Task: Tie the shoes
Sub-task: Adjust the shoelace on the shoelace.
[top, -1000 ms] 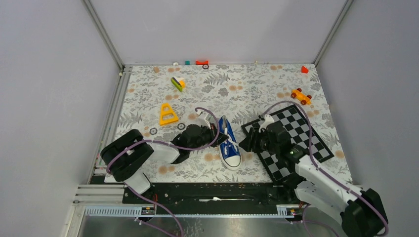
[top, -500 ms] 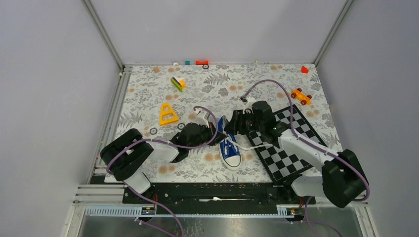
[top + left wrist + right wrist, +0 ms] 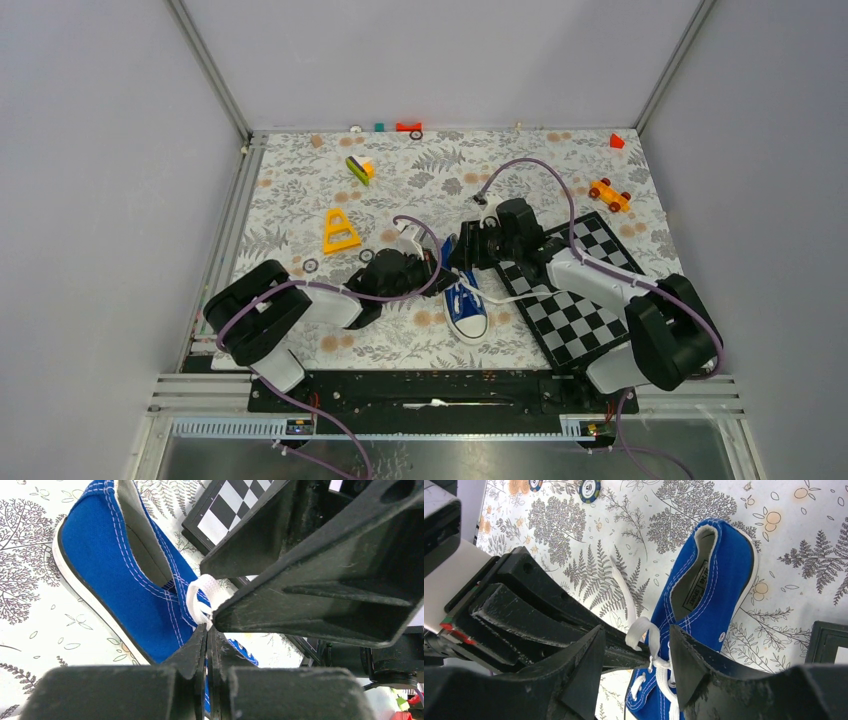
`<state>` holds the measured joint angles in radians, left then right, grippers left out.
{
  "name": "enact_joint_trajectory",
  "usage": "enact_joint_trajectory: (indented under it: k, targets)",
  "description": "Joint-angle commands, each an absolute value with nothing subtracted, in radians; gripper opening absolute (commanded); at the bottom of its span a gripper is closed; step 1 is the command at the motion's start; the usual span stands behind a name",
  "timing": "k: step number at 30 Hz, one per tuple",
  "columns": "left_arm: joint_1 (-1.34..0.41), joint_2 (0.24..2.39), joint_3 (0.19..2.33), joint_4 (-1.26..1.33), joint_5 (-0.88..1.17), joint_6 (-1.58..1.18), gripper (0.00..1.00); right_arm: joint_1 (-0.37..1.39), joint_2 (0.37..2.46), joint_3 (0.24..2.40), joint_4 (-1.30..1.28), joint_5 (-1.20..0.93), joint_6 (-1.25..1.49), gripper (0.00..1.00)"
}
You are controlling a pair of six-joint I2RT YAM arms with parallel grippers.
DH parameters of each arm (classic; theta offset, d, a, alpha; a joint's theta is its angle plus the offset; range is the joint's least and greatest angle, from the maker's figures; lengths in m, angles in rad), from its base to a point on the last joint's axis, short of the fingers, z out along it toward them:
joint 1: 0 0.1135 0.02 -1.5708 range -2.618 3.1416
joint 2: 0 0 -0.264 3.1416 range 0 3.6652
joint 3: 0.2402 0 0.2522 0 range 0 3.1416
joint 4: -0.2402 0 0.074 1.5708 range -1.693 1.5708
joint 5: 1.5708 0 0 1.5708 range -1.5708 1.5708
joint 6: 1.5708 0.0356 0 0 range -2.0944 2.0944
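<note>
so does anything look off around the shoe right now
Only the lace: the sneaker is untied, and one white lace end trails loose off it onto the checkered board. The left pincer is shut on a lace loop, with the open right pincer straddling it. Nothing looks damaged.

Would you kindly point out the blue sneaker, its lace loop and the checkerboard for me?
blue sneaker point(image 3: 731, 570): right wrist view, on its blue canvas side.
lace loop point(image 3: 206, 582): left wrist view, top of the white band.
checkerboard point(image 3: 572, 322): top external view, on bare squares.
</note>
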<state>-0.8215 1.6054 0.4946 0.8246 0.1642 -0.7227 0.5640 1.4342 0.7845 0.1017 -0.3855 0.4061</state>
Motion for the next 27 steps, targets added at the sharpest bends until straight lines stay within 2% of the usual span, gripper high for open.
enact_joint_trajectory:
  k: [1, 6, 12, 13, 18, 20, 24, 27]
  targets:
    - [-0.816, 1.612, 0.514, 0.887, 0.186, -0.709, 0.0, 0.566, 1.457, 0.83, 0.161, -0.387, 0.404, 0.56]
    - [-0.816, 1.611, 0.514, 0.886, 0.187, -0.71, 0.0, 0.562, 1.487, 0.823, 0.2, -0.397, 0.434, 0.52]
    - [-0.815, 1.613, 0.514, 0.887, 0.187, -0.709, 0.0, 0.558, 1.49, 0.809, 0.232, -0.405, 0.459, 0.37]
    - [-0.815, 1.614, 0.514, 0.888, 0.187, -0.709, 0.0, 0.558, 1.488, 0.807, 0.234, -0.405, 0.46, 0.34]
    - [-0.816, 1.614, 0.515, 0.884, 0.189, -0.709, 0.0, 0.558, 1.481, 0.811, 0.217, -0.396, 0.472, 0.01]
    - [-0.815, 1.611, 0.519, 0.867, 0.193, -0.706, 0.0, 0.558, 1.474, 0.807, 0.215, -0.393, 0.474, 0.0]
    - [-0.815, 1.602, 0.514, 0.848, 0.179, -0.712, 0.24, 0.558, 1.45, 0.796, 0.214, -0.382, 0.478, 0.0]
    - [-0.815, 1.594, 0.504, 0.845, 0.161, -0.715, 0.34, 0.558, 1.425, 0.781, 0.223, -0.361, 0.487, 0.0]
